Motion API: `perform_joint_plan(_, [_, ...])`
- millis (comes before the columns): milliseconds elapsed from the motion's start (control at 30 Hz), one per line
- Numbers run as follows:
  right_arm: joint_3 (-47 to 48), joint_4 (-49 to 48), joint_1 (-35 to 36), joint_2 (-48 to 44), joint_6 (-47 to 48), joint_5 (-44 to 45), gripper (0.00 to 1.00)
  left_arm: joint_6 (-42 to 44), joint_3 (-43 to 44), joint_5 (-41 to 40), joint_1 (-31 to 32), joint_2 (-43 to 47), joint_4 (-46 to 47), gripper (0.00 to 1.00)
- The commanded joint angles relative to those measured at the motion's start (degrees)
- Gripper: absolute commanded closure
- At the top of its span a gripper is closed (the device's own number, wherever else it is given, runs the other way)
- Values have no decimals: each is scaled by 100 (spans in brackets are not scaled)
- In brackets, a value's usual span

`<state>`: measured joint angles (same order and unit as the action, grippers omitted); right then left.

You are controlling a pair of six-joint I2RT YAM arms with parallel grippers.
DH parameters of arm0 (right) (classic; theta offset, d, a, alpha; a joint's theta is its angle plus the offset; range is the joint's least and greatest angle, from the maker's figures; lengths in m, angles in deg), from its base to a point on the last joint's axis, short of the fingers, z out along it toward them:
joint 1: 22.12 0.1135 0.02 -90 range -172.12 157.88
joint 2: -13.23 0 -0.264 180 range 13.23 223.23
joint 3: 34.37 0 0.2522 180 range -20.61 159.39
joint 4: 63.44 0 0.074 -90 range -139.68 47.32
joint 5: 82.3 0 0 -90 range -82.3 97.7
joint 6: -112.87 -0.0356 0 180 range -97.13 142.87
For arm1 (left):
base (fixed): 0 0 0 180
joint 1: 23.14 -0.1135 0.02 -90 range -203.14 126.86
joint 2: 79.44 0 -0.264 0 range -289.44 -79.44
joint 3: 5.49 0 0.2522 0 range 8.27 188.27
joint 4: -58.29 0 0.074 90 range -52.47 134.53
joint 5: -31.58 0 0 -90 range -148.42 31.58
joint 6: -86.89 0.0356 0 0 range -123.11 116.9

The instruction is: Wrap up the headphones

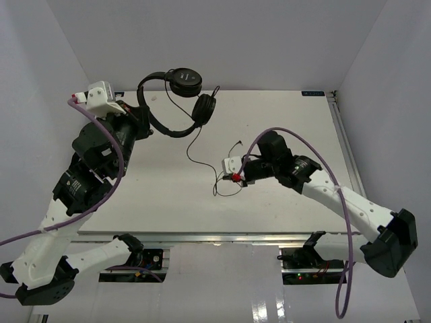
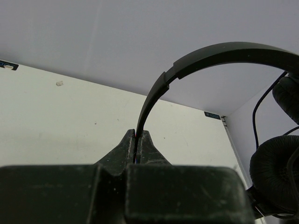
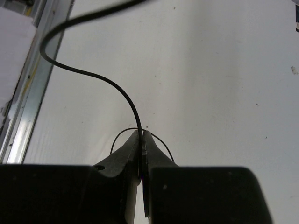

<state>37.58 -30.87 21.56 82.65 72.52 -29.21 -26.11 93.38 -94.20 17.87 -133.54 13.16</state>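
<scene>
The left gripper (image 1: 143,116) clamps the headphones (image 1: 184,82) by the headband, earcups out beyond it. The right gripper (image 1: 231,177) pinches the cord (image 1: 189,153), slack looping beside it.

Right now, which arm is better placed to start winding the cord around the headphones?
Right. The right end effector is shut on the cord, so it can probably carry it round. The left end effector is shut on the headband and holds the headphones up.
</scene>
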Motion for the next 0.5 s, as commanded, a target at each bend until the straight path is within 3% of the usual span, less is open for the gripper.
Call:
perform_joint_plan(0, [600, 1405, 566, -684, 987, 877, 92, 36, -269, -278, 13, 9, 531, 100])
perform_joint_plan(267, [1126, 2256, 1522, -1103, 1887, 2736, 92, 63, -381, -293, 8, -290, 591, 100])
perform_joint_plan(467, [2142, 2530, 2047, -1030, 2368, 3855, 92, 244, -815, -266, -188, -376, 604, 100])
